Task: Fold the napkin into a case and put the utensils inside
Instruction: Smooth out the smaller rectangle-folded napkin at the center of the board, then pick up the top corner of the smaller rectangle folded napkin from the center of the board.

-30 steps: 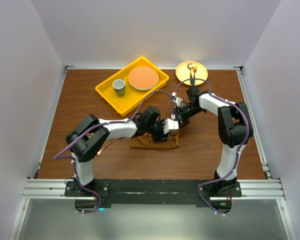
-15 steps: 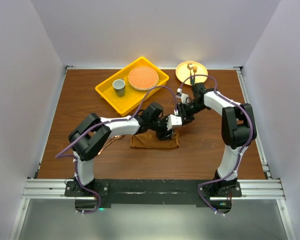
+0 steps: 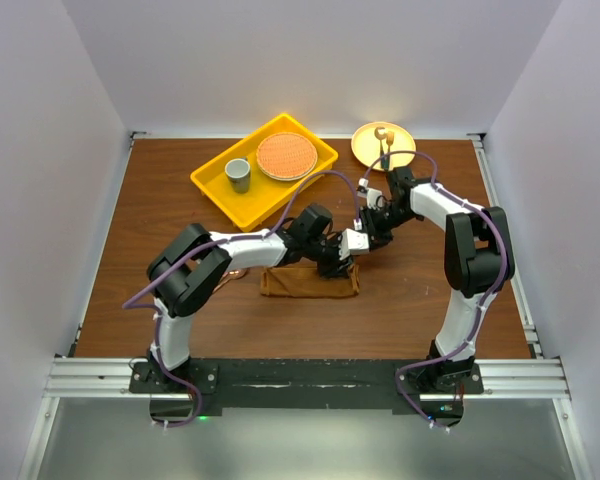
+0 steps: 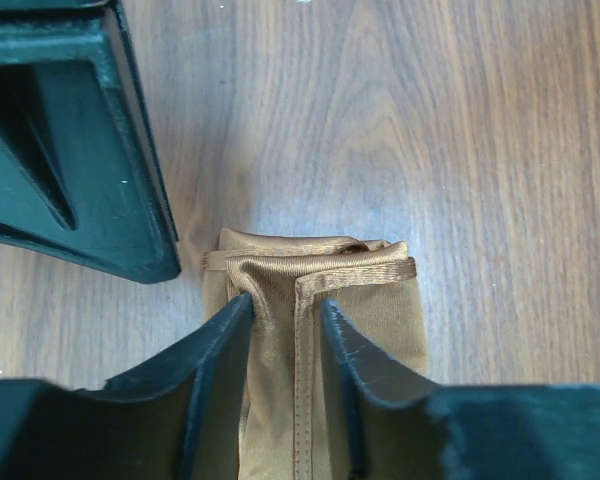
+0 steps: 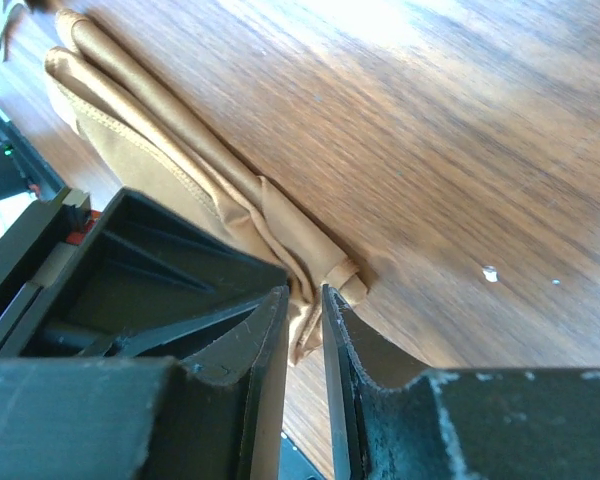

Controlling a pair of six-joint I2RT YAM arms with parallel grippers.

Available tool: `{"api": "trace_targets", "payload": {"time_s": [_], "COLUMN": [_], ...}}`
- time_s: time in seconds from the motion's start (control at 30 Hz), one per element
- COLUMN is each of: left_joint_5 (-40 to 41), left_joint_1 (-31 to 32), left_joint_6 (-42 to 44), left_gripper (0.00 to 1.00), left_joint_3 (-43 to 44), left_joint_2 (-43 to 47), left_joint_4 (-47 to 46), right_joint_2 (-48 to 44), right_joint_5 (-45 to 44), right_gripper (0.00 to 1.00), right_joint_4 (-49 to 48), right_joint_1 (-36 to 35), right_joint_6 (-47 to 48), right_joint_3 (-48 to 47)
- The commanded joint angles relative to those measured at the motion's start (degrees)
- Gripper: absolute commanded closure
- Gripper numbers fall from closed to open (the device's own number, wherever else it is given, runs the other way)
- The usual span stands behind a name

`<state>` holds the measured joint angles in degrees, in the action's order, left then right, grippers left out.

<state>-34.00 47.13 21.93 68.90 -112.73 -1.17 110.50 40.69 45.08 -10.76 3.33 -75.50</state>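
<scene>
The rust-brown napkin (image 3: 305, 283) lies folded into a narrow oblong case on the table. Both grippers meet at its right end. My left gripper (image 3: 338, 263) (image 4: 287, 312) straddles a raised fold and hem of the cloth (image 4: 310, 300), its jaws closed in on it. My right gripper (image 3: 368, 238) (image 5: 305, 300) stands nearly closed, with the cloth's end corner (image 5: 320, 275) just beyond its tips. A thin copper glint beside the left forearm, probably the spoon (image 3: 230, 274), is mostly hidden by the arm.
A yellow tray (image 3: 220, 187) at the back holds a grey cup (image 3: 238, 174) and an orange woven plate (image 3: 285, 156). A yellow plate (image 3: 365, 150) at the back right carries a dark-handled, gold-tipped utensil (image 3: 383, 142). Each gripper's body crowds the other's wrist view.
The left gripper has shifted right along the napkin to its right end, and its jaws have narrowed. The right gripper has drawn back and to the right a little.
</scene>
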Motion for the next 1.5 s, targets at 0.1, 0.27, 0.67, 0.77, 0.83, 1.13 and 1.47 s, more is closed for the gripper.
{"api": "trace_targets", "payload": {"time_s": [0.1, 0.27, 0.67, 0.77, 0.83, 1.13, 1.47], "left_joint_5": [-2.6, -2.5, -0.9, -2.6, -2.7, -2.2, -2.0], "left_joint_1": [0.4, 0.4, 0.2, 0.2, 0.2, -0.2, -0.6], "left_joint_6": [-1.5, -2.2, -3.3, -3.1, -3.2, -4.4, -5.2], "left_gripper": [0.78, 0.87, 0.42, 0.4, 0.39, 0.39, 0.37], "left_joint_3": [2.1, 2.1, 0.6, 0.8, 0.9, -1.4, -2.2], "left_joint_2": [0.1, 0.0, 3.3, 2.5, 2.3, 4.1, 4.4], "left_joint_4": [0.4, 0.6, -0.7, 0.6, 1.1, 0.1, 0.2], "right_joint_2": [-2.0, -1.8, -2.6, -2.6, -2.1, -1.2, -0.5], "right_joint_5": [-1.2, -1.1, 0.9, 1.6, 1.7, 2.5, 4.0], "right_gripper": [0.76, 0.76, 0.75, 0.69, 0.63, 0.53, 0.52], "right_joint_4": [-0.3, 0.1, 2.5, 2.9, 3.3, 4.8, 5.2], "right_joint_1": [0.0, 0.0, -0.1, -0.3, -0.6, -1.8, -2.2], "right_joint_6": [-0.4, 0.3, 2.8, 3.7, 4.0, 6.0, 6.8], "right_joint_3": [-0.2, -0.6, -0.2, 0.2, 0.2, 1.1, 2.6]}}
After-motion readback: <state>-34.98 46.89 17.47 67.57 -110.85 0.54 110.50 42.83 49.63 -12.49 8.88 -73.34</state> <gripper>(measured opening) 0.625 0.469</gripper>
